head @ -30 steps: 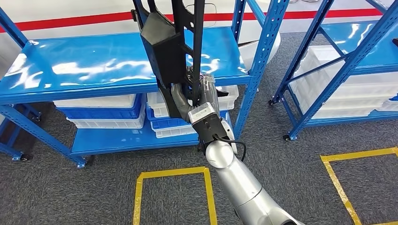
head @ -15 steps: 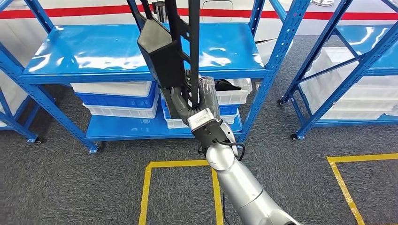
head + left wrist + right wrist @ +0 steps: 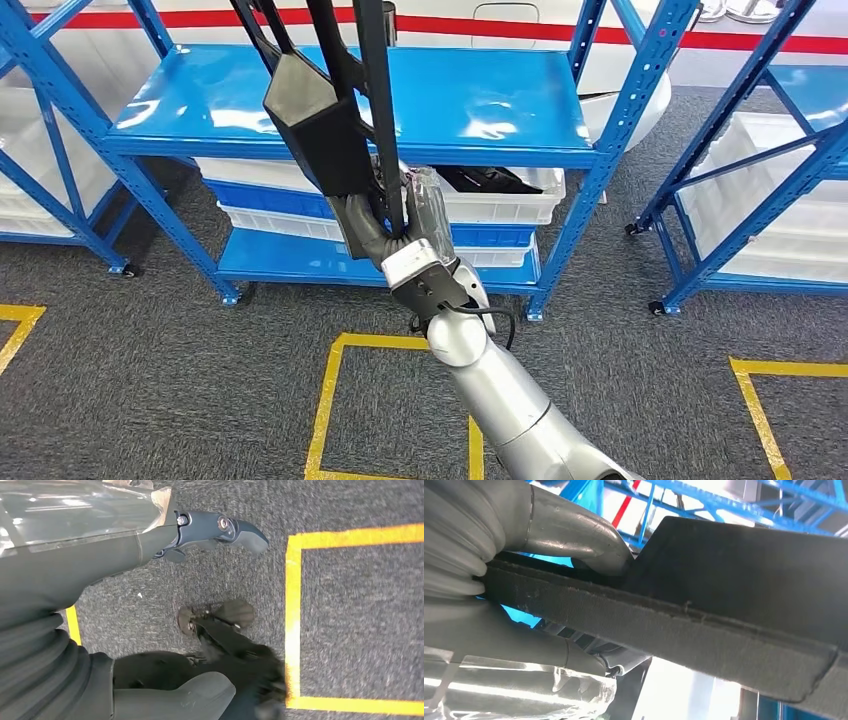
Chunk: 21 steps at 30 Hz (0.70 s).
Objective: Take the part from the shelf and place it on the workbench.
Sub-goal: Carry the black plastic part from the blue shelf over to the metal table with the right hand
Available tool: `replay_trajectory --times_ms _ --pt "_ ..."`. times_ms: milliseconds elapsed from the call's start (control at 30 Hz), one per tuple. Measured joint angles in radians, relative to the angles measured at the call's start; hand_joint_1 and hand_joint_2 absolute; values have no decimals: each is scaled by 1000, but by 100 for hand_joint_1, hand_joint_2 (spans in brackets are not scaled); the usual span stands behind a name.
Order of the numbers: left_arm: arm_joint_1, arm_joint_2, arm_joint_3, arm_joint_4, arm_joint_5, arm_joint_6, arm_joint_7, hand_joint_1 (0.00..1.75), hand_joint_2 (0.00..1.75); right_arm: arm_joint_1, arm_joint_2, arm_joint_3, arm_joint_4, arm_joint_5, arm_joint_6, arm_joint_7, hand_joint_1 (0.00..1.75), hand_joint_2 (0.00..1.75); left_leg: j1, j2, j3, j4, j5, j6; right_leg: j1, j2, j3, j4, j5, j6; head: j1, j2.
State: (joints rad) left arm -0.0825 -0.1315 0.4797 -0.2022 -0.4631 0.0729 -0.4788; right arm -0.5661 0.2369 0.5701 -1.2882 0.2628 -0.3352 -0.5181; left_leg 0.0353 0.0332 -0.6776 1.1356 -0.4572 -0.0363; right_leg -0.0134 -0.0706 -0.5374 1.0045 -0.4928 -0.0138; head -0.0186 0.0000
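The part point(image 3: 315, 120) is a long black piece with a boxy body and thin bars running up out of the head view. My right hand point(image 3: 400, 225) grips it at its lower end and holds it upright in the air, in front of the blue shelf point(image 3: 470, 100). In the right wrist view the part's dark felt-edged bar point(image 3: 724, 595) crosses close to the camera, with my right hand point(image 3: 524, 530) wrapped around it. My left hand point(image 3: 100, 570) hangs over the grey carpet, its fingers point(image 3: 220, 527) spread and holding nothing.
White and blue bins point(image 3: 500, 205) fill the shelf's lower levels, one holding dark parts. A second blue rack point(image 3: 760, 150) with white bins stands to the right. Yellow tape squares point(image 3: 330, 400) mark the grey carpet below my arm.
The whole picture has shifted: the shelf and floor marks slid right, so the camera has turned. My right hand keeps its grip on the part, still upright.
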Motion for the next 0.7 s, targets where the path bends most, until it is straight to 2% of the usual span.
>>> replay_trajectory --times_ms 33,67,100,167,200,267,333,367,400,433,500,533,567,600,667,700 --pt "-1 0 1 0 1 0 1 0 175 -2 0 1 0 0 0 0 175 175 -1 15 31 -54 16 4 5 -6 -1 3 -3 5 0 0" --pt "-2 0 1 0 2 -1 1 0 175 -3 1 3 0 0 0 0 175 175 -4 26 50 -89 24 10 9 -13 -2 5 -5 10 3 0" --pt "-3 0 1 0 3 -3 3 0 175 -4 2 4 0 0 1 0 175 175 -8 28 54 -102 23 17 14 -20 -3 5 -6 15 5 0" --pt "-3 0 3 0 6 -7 5 0 175 -5 5 6 1 1 3 -1 175 175 -11 8 49 -107 28 34 17 -32 -4 5 -8 26 9 0" --pt "-2 -1 3 1 6 -9 6 0 175 -6 8 7 1 1 4 -1 175 175 -11 0 49 -112 33 43 17 -23 -8 13 -15 30 10 0" --pt "-3 -1 3 1 6 -13 7 0 175 -8 9 8 1 1 5 -2 175 175 -7 -17 49 -121 42 60 13 21 -41 83 -54 27 11 0" --pt "-5 -2 3 1 0 -11 8 0 175 -4 4 9 3 -1 3 -3 175 175 -8 -38 44 -122 46 68 7 57 -103 215 -107 18 14 0" --pt "-5 -2 3 1 -6 -6 8 0 175 0 0 9 4 -2 1 -3 175 175 -8 -51 42 -122 47 69 5 63 -130 267 -123 19 16 0" --pt "-5 -2 3 1 -12 1 9 0 175 5 -4 9 5 -2 -2 -4 175 175 -8 -63 41 -122 48 69 3 66 -141 288 -124 25 16 0" --pt "-4 -2 2 1 -18 7 10 0 175 9 -8 9 5 -2 -5 -4 175 175 -7 -75 41 -121 49 67 0 68 -133 269 -110 35 16 0" --pt "-4 -2 1 2 -28 14 12 0 175 16 -13 8 4 -2 -8 -4 175 175 -6 -99 39 -119 52 61 -9 86 -73 140 -56 57 17 0" --pt "-4 -2 0 2 -31 16 13 0 175 18 -15 7 4 -2 -9 -4 175 175 -7 -110 38 -117 53 55 -12 99 -45 78 -33 61 19 0" --pt "-5 -2 0 2 -32 17 13 0 175 20 -16 6 4 -2 -9 -5 175 175 -8 -118 35 -115 54 50 -13 108 -24 35 -18 60 19 0" --pt "-5 -2 0 2 -32 19 13 0 175 22 -17 6 4 -2 -10 -5 175 175 -9 -123 32 -115 56 43 -13 114 -18 19 -12 54 19 0" --pt "-3 -1 0 2 -32 21 14 0 175 25 -18 6 4 -1 -11 -6 175 175 -6 -131 27 -120 62 30 -10 102 -17 19 -3 37 17 0" --pt "-3 -1 0 2 -32 21 14 0 175 25 -17 5 4 -1 -11 -6 175 175 -4 -123 24 -116 59 26 -11 96 -18 18 1 30 16 0"
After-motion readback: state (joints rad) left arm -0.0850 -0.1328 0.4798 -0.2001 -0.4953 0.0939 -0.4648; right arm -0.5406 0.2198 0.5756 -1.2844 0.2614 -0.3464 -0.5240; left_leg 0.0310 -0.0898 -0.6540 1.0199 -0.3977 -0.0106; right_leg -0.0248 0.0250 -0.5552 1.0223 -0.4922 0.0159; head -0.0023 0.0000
